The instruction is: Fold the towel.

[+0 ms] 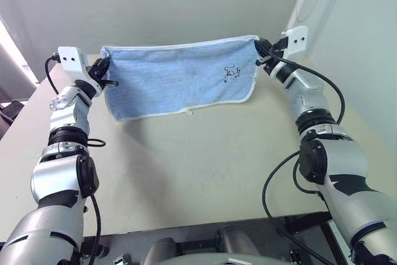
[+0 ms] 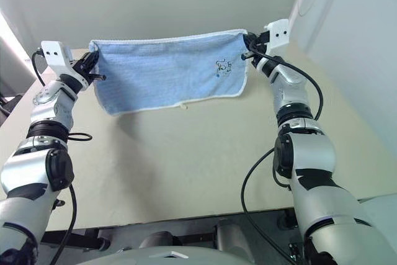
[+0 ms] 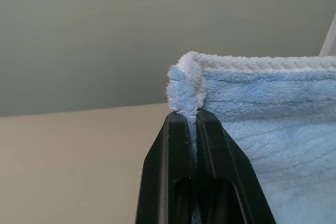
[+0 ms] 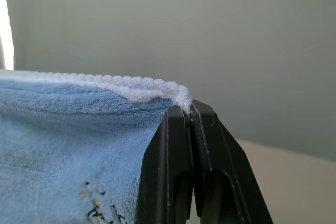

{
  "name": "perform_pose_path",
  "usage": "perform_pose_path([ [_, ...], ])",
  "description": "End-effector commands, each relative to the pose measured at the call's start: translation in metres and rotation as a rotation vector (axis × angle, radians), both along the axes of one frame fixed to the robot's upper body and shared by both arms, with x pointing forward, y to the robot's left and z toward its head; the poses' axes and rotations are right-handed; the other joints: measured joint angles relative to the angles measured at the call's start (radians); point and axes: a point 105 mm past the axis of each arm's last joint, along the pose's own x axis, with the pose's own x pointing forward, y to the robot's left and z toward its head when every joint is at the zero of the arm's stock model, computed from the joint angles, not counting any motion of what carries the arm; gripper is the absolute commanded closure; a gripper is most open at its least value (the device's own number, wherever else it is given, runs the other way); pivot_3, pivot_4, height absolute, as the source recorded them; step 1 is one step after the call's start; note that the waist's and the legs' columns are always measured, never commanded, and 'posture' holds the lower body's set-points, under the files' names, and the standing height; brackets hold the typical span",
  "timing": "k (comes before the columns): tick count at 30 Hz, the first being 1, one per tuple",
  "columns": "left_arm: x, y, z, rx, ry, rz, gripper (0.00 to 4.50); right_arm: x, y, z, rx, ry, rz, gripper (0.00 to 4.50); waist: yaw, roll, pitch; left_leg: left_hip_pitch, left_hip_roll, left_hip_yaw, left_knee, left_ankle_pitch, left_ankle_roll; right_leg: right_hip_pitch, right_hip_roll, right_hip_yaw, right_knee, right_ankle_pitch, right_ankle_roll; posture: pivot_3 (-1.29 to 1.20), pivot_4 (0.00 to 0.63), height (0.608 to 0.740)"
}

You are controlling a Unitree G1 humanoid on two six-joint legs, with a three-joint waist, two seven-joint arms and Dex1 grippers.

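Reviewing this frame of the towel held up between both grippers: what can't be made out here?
- Small dark doodle on the light blue ribbed towel with white edging: lettering too small to read in the eye views, cut off by the edge in the right wrist view.
- Towel corners inside the left gripper and right gripper: hidden by the shut black fingers.

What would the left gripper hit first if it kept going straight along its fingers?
Past the towel corner pinched in the left gripper, nothing stands close ahead: the table falls away below its line, and the plain wall beyond looks like the first thing met, though depth is unclear.
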Motion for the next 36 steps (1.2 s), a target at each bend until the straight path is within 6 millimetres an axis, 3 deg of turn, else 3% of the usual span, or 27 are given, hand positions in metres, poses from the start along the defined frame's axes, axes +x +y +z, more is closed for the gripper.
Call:
perform_pose_path([
  [1, -0.012, -0.001, 0.008, 0.095, -0.05, -0.125, 4.47, -0.017, -0.007, 0.003, -0.028, -0.115, 0.072, 4.5, 0.001, -0.001, 0.0, 0.0, 0.0, 0.0, 0.0, 0.0, 0.0, 0.0, 0.0, 0.0, 0.0, 0.0, 0.0, 0.0, 0.0, 0.74],
  [5, -0.045, -0.002, -0.028, 0.283, 0.031, -0.333, 4.47, -0.043, -0.01, -0.033, -0.073, -0.09, 0.206, 4.5, -0.003, 0.0, 0.0, 0.001, 0.0, 0.0, 0.0, 0.0, 0.0, 0.001, 0.0, 0.0, 0.001, 0.0, 0.0, 0.0, 0.0, 0.74],
  [8, -0.067, 0.01, -0.035, 0.348, 0.035, -0.356, 4.47, -0.065, -0.015, -0.052, -0.103, -0.073, 0.261, 4.5, 0.001, 0.0, 0.0, 0.0, 0.001, 0.0, 0.001, 0.0, 0.0, 0.0, 0.0, 0.001, 0.003, 0.0, 0.0, 0.0, 0.0, 0.74],
  [16, -0.124, 0.029, -0.05, 0.445, 0.095, -0.377, 4.47, -0.124, -0.021, -0.076, -0.095, 0.03, 0.349, 4.5, 0.007, 0.0, 0.0, 0.003, 0.001, 0.0, 0.003, 0.0, 0.0, 0.001, -0.003, 0.002, 0.007, 0.0, -0.001, 0.0, 0.0, 0.74],
  [20, -0.158, 0.034, -0.068, 0.449, 0.176, -0.376, 4.47, -0.155, -0.018, -0.098, -0.125, 0.164, 0.431, 4.5, 0.011, 0.0, 0.0, 0.005, 0.001, 0.001, 0.005, 0.0, 0.0, 0.002, -0.003, 0.002, 0.011, -0.001, -0.001, 0.0, 0.0, 0.74],
  [24, -0.179, 0.042, -0.077, 0.43, 0.221, -0.332, 4.47, -0.177, -0.014, -0.109, -0.139, 0.235, 0.466, 4.5, 0.024, -0.001, 0.0, 0.005, 0.002, 0.001, 0.005, 0.0, 0.0, 0.001, -0.001, 0.002, 0.01, -0.002, -0.002, 0.0, 0.0, 0.74],
  [27, -0.203, 0.047, -0.098, 0.452, 0.324, -0.344, 4.47, -0.194, -0.015, -0.116, -0.149, 0.251, 0.47, 4.5, 0.03, -0.001, 0.0, 0.005, 0.002, 0.001, 0.006, 0.0, 0.0, 0.002, 0.001, 0.002, 0.01, -0.007, -0.002, 0.0, 0.0, 0.74],
  [31, -0.22, 0.05, -0.104, 0.425, 0.367, -0.339, 4.47, -0.203, -0.019, -0.118, -0.15, 0.284, 0.459, 4.5, 0.03, -0.002, 0.0, 0.006, 0.002, 0.003, 0.006, 0.0, 0.0, 0.004, 0.002, 0.002, 0.01, -0.009, -0.002, 0.0, 0.0, 0.74],
  [36, -0.205, 0.05, -0.105, 0.353, 0.33, -0.281, 4.47, -0.177, -0.014, -0.125, -0.141, 0.312, 0.383, 4.5, 0.031, -0.003, 0.001, 0.005, 0.003, 0.002, 0.018, 0.0, 0.0, 0.005, 0.002, 0.001, 0.013, -0.009, -0.002, 0.0, 0.0, 0.74],
])
